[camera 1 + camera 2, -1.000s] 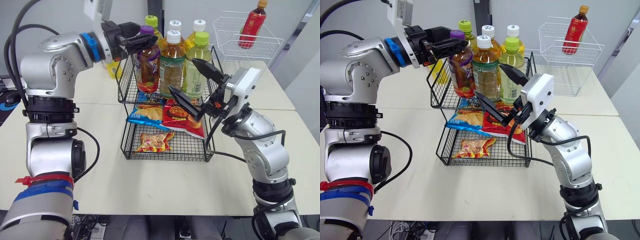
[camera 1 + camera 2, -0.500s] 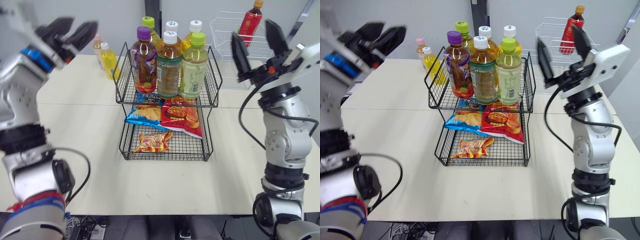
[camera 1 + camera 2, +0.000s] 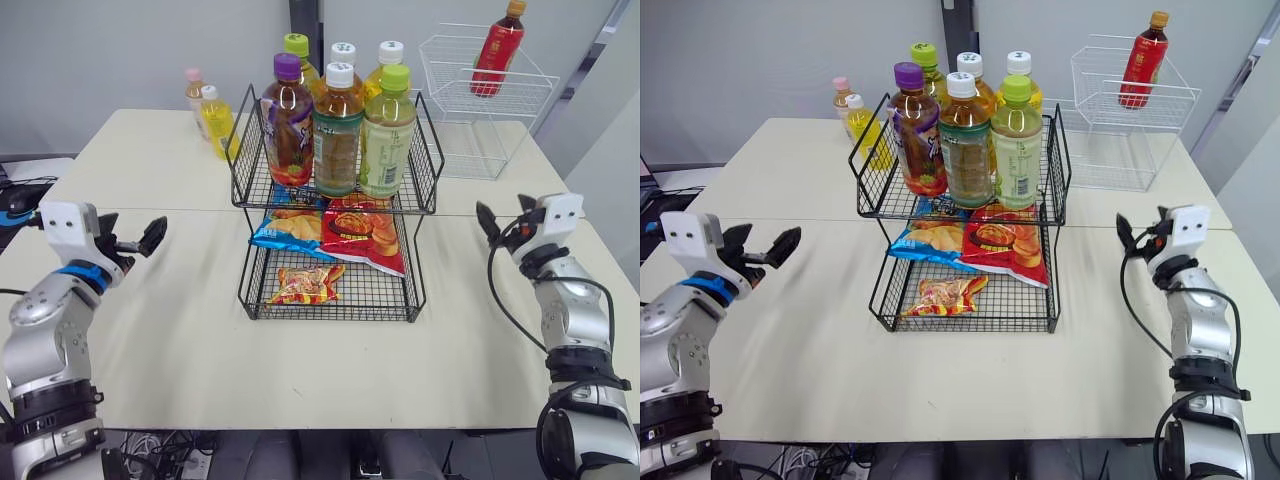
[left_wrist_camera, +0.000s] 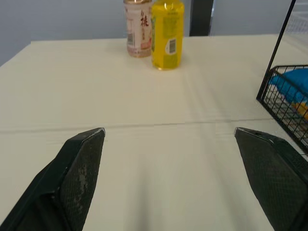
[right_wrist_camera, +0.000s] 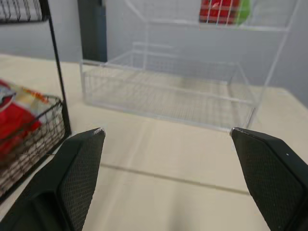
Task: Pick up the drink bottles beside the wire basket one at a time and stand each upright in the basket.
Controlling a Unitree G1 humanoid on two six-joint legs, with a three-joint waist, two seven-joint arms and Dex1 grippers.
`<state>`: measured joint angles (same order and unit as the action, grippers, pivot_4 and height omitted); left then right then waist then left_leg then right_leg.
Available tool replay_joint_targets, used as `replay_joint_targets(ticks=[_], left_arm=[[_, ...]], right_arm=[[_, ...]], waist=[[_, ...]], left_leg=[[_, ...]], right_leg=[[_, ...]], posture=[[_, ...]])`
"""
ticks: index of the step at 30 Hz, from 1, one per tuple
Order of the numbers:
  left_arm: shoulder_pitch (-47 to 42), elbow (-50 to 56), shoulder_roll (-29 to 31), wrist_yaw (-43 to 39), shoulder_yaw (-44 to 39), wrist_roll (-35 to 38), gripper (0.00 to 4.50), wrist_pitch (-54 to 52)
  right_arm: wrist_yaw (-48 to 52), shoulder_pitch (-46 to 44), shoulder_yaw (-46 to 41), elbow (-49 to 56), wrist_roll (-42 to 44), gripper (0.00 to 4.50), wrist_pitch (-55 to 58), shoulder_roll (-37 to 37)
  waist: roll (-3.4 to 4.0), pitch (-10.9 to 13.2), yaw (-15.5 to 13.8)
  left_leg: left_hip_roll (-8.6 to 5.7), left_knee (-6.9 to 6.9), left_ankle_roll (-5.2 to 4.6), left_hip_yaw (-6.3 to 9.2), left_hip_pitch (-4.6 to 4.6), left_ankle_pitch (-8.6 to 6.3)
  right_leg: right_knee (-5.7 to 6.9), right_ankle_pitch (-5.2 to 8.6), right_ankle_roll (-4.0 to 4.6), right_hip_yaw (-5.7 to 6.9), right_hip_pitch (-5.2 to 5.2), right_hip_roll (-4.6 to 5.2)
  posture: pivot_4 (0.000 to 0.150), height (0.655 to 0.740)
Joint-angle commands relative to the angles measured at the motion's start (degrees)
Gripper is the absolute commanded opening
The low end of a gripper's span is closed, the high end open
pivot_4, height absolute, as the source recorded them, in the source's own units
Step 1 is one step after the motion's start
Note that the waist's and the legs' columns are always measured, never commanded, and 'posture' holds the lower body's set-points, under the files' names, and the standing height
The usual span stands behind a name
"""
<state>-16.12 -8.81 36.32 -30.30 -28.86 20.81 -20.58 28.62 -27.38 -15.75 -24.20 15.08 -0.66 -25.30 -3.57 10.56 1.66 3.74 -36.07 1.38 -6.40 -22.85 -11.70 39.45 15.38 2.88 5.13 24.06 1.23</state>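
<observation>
A black two-tier wire basket (image 3: 432, 160) stands mid-table. Its top tier holds several upright bottles, among them a purple-capped one (image 3: 290, 125), an amber one (image 3: 337, 135) and a green one (image 3: 385, 135). To the basket's back left stand a pink-capped bottle (image 3: 194, 92) and a yellow bottle (image 3: 216, 120), also seen as the pink-capped bottle (image 4: 138, 29) and yellow bottle (image 4: 167, 33). My left gripper (image 3: 130, 238) hovers low over the table's left side, open and empty. My right gripper (image 3: 503, 222) sits low at the right, open and empty.
Snack bags (image 3: 365, 235) lie in the basket's lower tiers, with one small bag (image 3: 308, 285) at the bottom. A white wire rack (image 3: 480, 100) at the back right carries a red bottle (image 3: 498, 50). Bare tabletop lies in front of the basket.
My left gripper let go of the purple-capped bottle, which now stands in the top tier. Both arms swung away from the basket and dropped low to the table's sides.
</observation>
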Motion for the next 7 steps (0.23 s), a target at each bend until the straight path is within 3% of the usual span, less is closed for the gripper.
replay_joint_targets(ticks=[1,7], left_arm=[[2.03,0.14,-0.31,0.19,1.26,-1.19,4.49,2.33],[3.17,-1.67,-0.9,-0.33,2.02,-0.66,4.49,3.13]], right_arm=[[1.89,0.96,-0.27,0.15,0.62,4.5,-1.09,-1.0],[1.18,1.92,-0.88,0.39,0.85,4.5,-1.63,-0.49]], waist=[[0.0,0.0,-0.02],[0.0,0.0,-0.02]], left_leg=[[0.0,0.0,0.0,0.0,0.0,0.0],[0.0,0.0,-0.01,0.01,-0.01,-0.01]], right_leg=[[0.0,0.0,0.0,0.0,0.0,0.0],[-0.03,0.0,-0.01,0.01,0.0,0.0]], posture=[[0.15,0.74],[0.15,0.74]])
